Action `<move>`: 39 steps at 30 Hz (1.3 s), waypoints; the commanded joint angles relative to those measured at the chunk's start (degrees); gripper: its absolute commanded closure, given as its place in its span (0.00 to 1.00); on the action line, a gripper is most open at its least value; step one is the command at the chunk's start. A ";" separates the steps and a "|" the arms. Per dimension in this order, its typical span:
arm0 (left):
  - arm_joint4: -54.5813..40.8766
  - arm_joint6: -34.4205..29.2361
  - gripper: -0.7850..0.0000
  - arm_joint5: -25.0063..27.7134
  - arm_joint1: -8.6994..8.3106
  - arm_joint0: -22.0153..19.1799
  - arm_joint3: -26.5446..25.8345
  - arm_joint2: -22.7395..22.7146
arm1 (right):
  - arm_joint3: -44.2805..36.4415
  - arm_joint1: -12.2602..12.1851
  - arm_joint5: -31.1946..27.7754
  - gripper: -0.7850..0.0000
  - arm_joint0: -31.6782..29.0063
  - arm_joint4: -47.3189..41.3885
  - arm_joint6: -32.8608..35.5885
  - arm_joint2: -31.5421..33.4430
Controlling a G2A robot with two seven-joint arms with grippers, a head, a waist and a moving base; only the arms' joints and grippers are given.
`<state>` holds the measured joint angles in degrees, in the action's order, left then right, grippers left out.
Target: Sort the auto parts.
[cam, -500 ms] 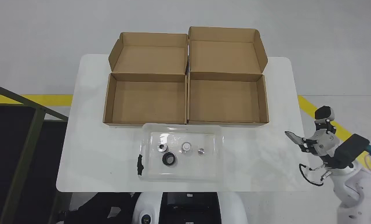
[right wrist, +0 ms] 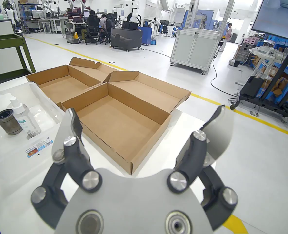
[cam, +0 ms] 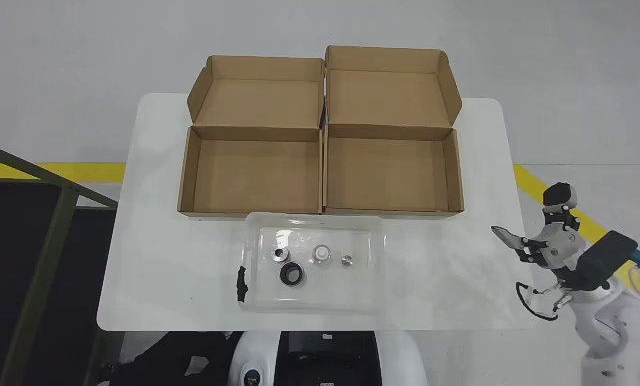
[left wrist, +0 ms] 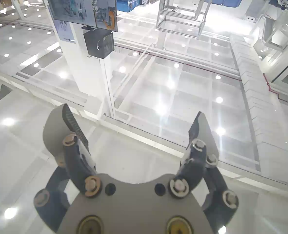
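Top view, a sorting station: a white table [cam: 150, 236] carries two open brown cardboard boxes side by side along its far side, the left-hand cardboard box [cam: 250, 176] touching the right-hand cardboard box [cam: 392, 174], both with lids folded back. Just in front of them, by the near edge, sits a clear plastic tray [cam: 372, 286] holding the auto parts: a dark metal cylinder [cam: 292, 274] with a hollow bore, a small clear spray bottle [cam: 278, 254] and two small silver fittings [cam: 322, 253] lying near one another in the middle of the tray. A small black object [cam: 240, 283] rests against the tray's left wall; what it is cannot be told. The right gripper [cam: 535, 218] hangs at the table's right edge, well apart from the tray, its fingers spread wide with nothing between them; its wrist view looks across the right-hand box toward the room beyond, with the tray at the left edge. The left gripper [left wrist: 132, 112], seen from its own wrist, is likewise spread wide and holds nothing.
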<state>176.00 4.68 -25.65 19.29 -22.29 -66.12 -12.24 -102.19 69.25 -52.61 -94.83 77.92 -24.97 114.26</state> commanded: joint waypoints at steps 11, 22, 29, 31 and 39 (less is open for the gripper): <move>0.00 0.00 0.00 0.00 0.00 0.00 0.00 0.00 | -3.42 -1.07 -5.39 0.00 2.44 -0.05 10.31 -5.33; 0.00 0.00 0.00 0.00 0.00 0.00 0.00 0.00 | -7.92 -3.84 -5.39 0.00 5.07 1.96 17.42 -18.54; 0.00 0.00 0.00 0.00 0.00 0.00 0.00 0.00 | -11.17 -6.06 -5.39 0.00 6.19 1.15 22.38 -25.55; 0.00 0.00 0.00 0.00 0.00 0.00 0.00 0.00 | -12.32 -6.63 -5.39 0.00 6.67 0.96 24.77 -28.24; 0.00 0.00 0.00 0.00 0.00 0.00 0.00 0.00 | -13.30 -7.95 -5.39 0.00 11.31 -1.18 34.40 -37.92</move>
<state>176.00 4.68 -25.65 19.29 -22.29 -66.12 -12.24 -115.55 61.36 -58.00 -84.27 77.03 8.26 77.61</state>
